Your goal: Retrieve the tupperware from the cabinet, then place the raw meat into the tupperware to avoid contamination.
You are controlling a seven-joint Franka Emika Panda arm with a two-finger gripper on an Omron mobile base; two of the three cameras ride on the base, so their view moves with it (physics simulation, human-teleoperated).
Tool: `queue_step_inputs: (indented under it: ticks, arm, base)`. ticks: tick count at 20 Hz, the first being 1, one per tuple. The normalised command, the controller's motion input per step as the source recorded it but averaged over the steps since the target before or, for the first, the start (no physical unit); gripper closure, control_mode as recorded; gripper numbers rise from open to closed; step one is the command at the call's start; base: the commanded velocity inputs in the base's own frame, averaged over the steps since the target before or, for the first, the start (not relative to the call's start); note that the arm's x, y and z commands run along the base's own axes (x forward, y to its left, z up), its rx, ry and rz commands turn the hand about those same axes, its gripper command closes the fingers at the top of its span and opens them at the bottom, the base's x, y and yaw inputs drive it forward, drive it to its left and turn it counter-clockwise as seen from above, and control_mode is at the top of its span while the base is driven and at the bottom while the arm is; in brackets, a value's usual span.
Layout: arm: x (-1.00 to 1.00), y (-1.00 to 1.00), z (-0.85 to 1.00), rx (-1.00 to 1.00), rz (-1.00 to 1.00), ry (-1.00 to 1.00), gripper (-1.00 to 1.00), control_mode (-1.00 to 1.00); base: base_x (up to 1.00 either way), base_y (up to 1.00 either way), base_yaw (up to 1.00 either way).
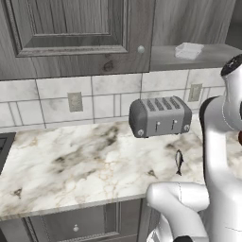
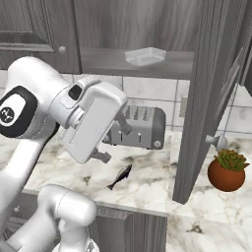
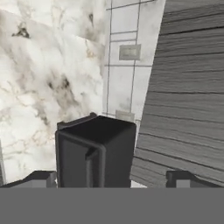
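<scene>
Your fingers (image 3: 112,179) stand wide apart with nothing held, their tips at either side of the toaster (image 3: 94,151) just ahead. Above them, the tupperware (image 2: 144,56) sits on the shelf of the open cabinet (image 2: 209,93). The meat (image 2: 119,176) lies on the desk (image 1: 71,165) below the fingers, in front of the toaster.

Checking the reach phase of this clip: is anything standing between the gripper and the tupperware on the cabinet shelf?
The cabinet door is swung open, so the tupperware lies exposed on the shelf. The gripper hangs below, in front of the toaster. Only the shelf's front edge lies between; nothing visible blocks a reach from the front.
</scene>
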Motion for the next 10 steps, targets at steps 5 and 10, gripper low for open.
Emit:
queue_step_inputs:
  ticks: [5,10]
  arm:
    - [0.39,0.16,-0.02,0.16,0.36,0.00,-1.00,-1.00]
    - [0.68,0.03,0.14,0.33,0.20,-0.08,-1.00,-1.00]
  base:
    - [0.00,0.00,0.00]
    - [0.00,0.00,0.00]
